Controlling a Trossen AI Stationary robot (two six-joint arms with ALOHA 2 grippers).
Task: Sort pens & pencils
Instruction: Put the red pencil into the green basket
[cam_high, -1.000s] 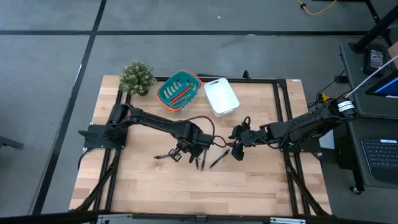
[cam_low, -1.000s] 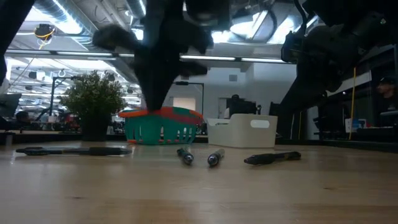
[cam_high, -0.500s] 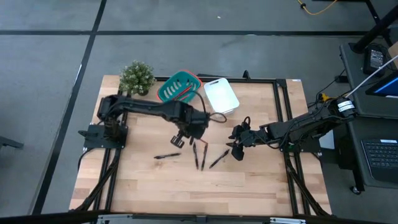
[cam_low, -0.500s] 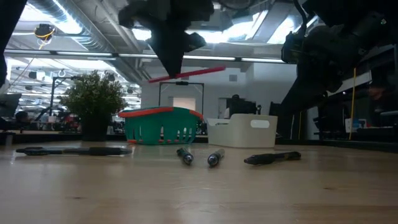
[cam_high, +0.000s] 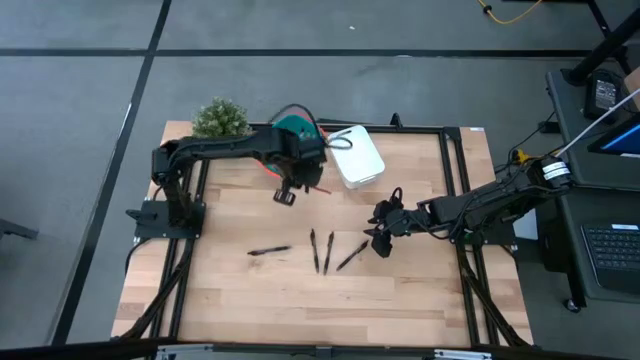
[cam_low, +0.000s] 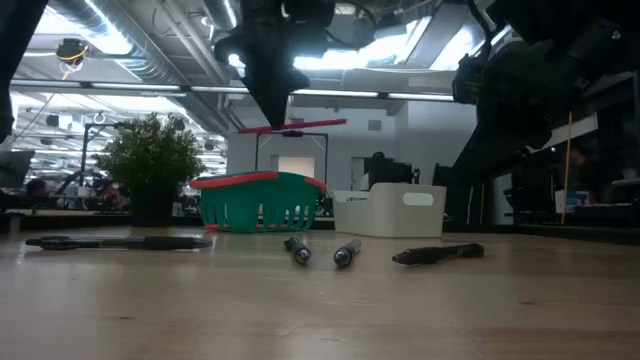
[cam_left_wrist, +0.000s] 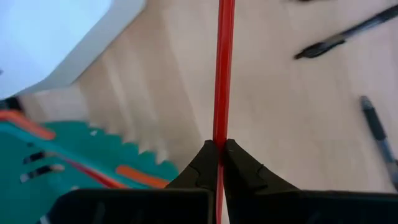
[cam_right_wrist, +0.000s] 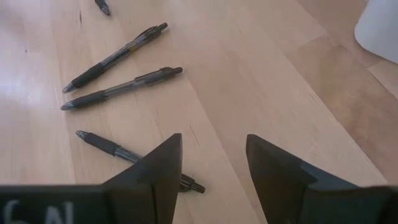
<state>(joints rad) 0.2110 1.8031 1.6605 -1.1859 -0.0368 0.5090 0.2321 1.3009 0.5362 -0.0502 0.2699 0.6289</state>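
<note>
**A:** What is my left gripper (cam_left_wrist: 217, 163) holding?

**B:** Its two dark fingers are pinched tight on one thin red pencil (cam_left_wrist: 222, 74). The pencil is a long, straight, smooth stick. In the high view it sits near the top middle, up in the air just beside the green basket (cam_high: 298, 126).

**A:** What does the basket look like?

**B:** I see a round teal plastic basket with little slots in its wall and an orange rim. More red and orange pencils (cam_left_wrist: 140, 176) lie inside it. A smooth white box (cam_high: 357, 156) with round corners stands right next to it.

**A:** And the pens?

**B:** Four skinny black pens (cam_high: 324, 251) lie flat on the pale wooden table (cam_high: 400, 290), in the middle of the high view. One pen (cam_high: 268, 251) lies a bit more to the left.

**A:** My right gripper (cam_high: 379, 232)?

**B:** Its fingers are spread apart, holding nothing. It hangs just right of the pens. A bushy little green plant (cam_high: 219, 119) stands at the table's upper left corner.
</note>
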